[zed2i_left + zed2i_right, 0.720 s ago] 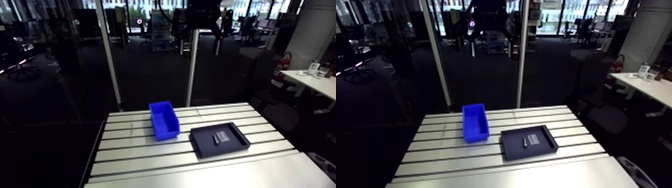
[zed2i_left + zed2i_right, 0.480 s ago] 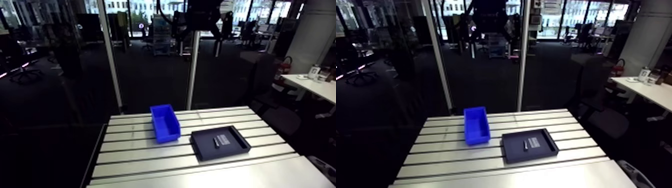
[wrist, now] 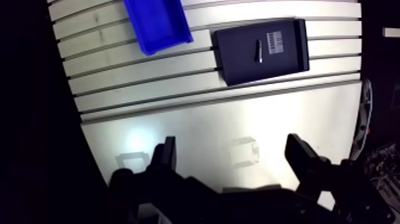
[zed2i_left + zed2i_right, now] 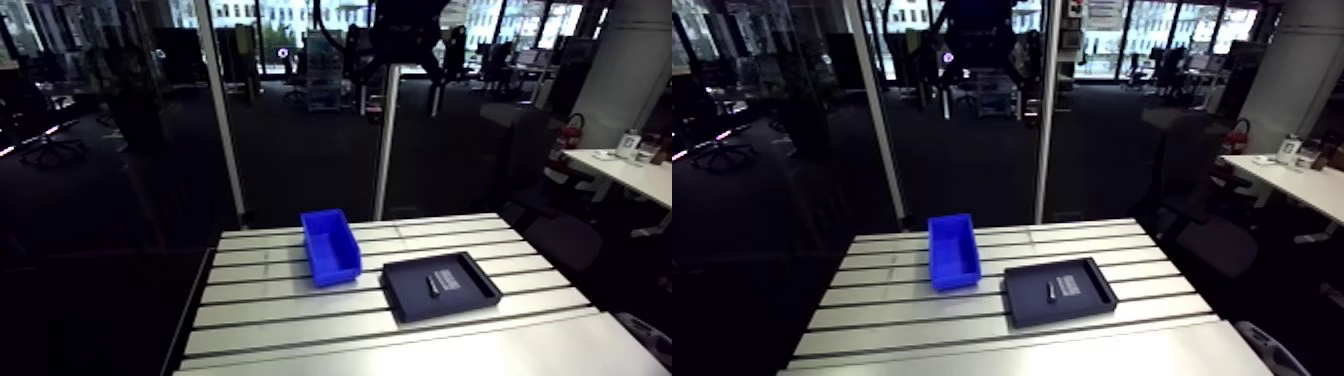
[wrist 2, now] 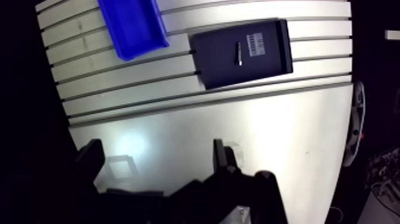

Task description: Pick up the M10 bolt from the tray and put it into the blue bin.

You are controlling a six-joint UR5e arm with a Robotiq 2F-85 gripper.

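Surface point(image 3: 101, 89): slotted aluminium, lying under and ahead of the pincer; the part directly below the pincer is plain sheet.
Blue bin point(image 3: 158, 24): open-topped, resting on the slotted part of the surface, well ahead of the pincer and roughly in line with one of its fingers.
Pincer point(image 3: 233, 158): fingers spread wide, nothing between them; raised well clear of the surface.
Tray point(image 3: 238, 59): black, shallow, flat on the surface; well ahead of the pincer, toward its other finger, near the blue bin but not touching it.
M10 bolt point(image 3: 259, 50): lying flat inside the tray, near the tray's middle; well ahead of the pincer, out of contact with it.
Label point(image 3: 278, 43): pale sticker on the tray floor, just beside the M10 bolt, on the side away from the blue bin.
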